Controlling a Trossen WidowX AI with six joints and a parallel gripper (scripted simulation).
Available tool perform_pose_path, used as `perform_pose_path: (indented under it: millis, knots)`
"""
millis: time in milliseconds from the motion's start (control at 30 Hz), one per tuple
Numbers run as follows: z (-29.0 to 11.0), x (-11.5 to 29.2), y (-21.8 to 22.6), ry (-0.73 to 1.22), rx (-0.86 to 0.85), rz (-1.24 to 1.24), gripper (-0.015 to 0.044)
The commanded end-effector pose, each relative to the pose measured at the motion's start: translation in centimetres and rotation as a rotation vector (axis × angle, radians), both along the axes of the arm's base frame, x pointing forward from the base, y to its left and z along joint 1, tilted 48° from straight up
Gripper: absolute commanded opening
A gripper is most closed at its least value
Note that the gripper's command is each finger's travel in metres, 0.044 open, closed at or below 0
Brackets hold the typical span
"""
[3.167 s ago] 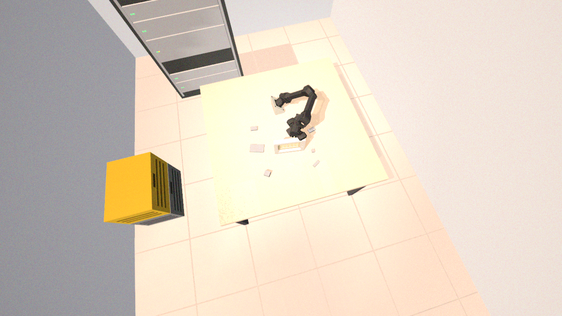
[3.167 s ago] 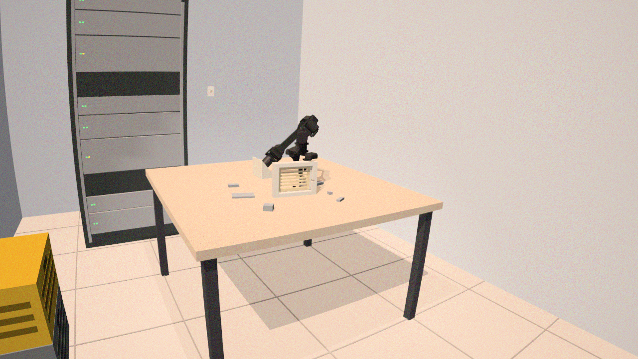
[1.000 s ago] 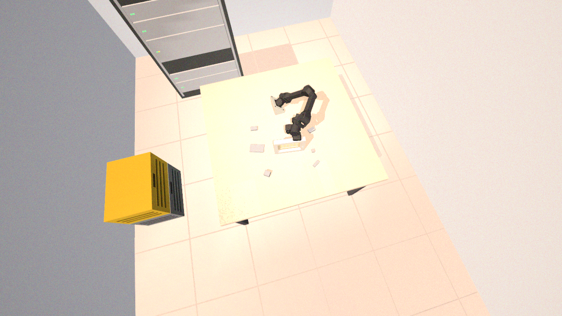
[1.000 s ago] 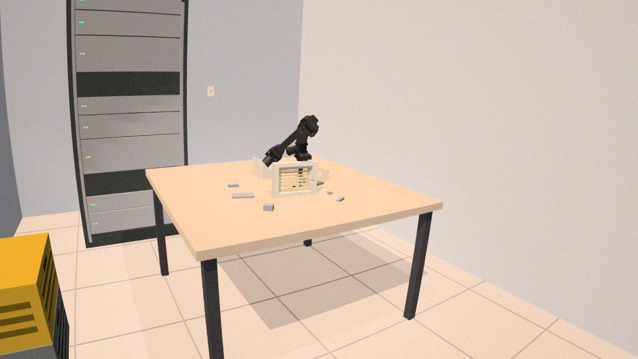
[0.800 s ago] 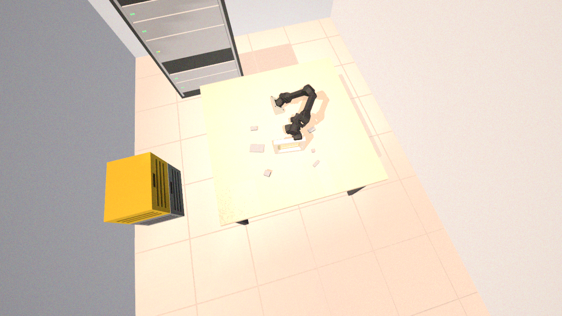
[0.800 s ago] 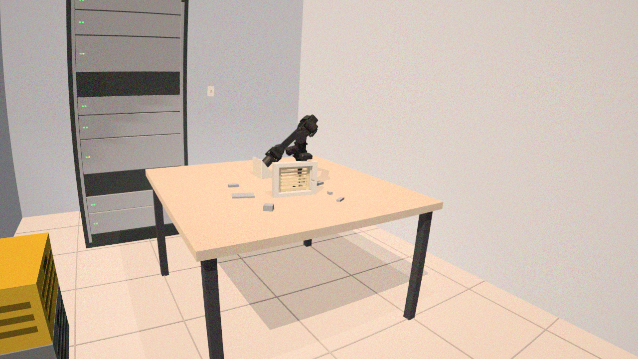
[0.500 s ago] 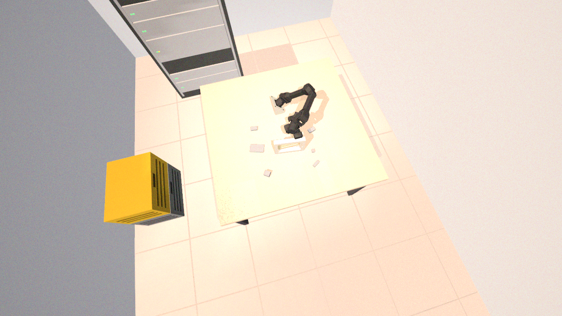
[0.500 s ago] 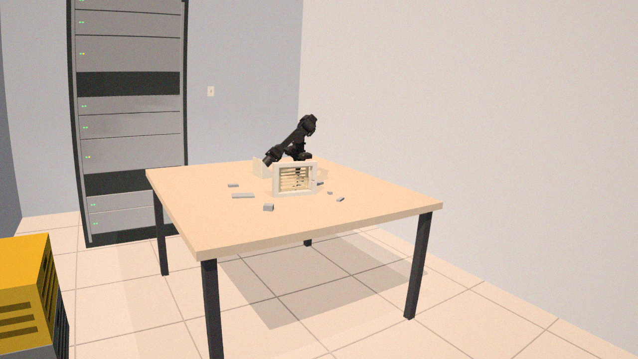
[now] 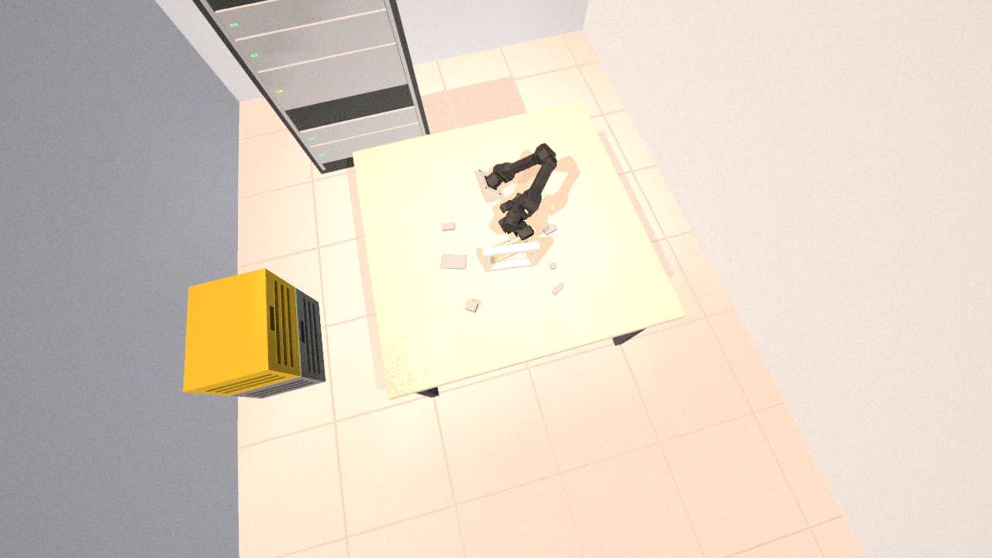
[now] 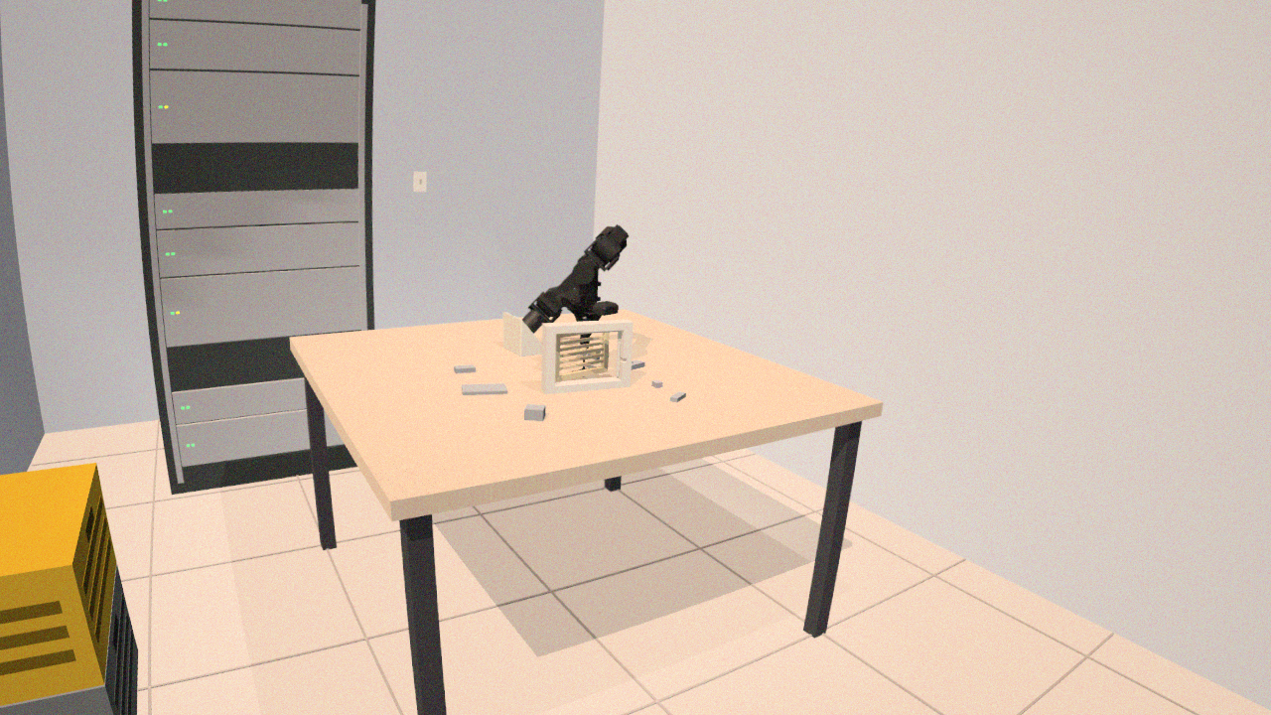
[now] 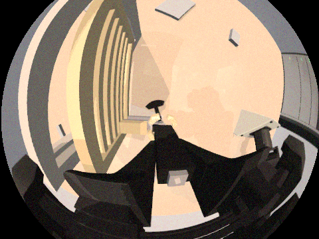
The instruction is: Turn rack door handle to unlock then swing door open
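Wrist view shows the tool [image 9: 514, 240] [image 11: 166, 143] clamped on the handle [image 11: 177, 178], mostly hidden by its fingers. The slatted door [image 10: 582, 352] [image 11: 82, 99] stands ajar, a gap between it and the white frame [image 9: 510, 248] [image 10: 550, 359] [image 11: 23, 83], which sits well inside the desk's [image 9: 409, 187] [image 10: 355, 417] edges; a gray block [image 9: 549, 229] lies near.
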State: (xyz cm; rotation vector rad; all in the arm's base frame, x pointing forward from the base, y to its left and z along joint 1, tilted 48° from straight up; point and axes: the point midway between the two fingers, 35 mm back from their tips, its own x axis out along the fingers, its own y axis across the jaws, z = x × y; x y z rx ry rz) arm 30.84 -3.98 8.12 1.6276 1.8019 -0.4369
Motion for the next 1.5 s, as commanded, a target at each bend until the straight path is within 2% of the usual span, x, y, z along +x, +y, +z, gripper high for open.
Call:
perform_pose_path:
  millis: [0,1467]
  knots:
    - [-0.3,-0.4,-0.2,-0.069,-0.007,0.050,0.0014]
    - [-5.9,-7.2,-5.3,-0.554,-0.008,0.488,0.0014]
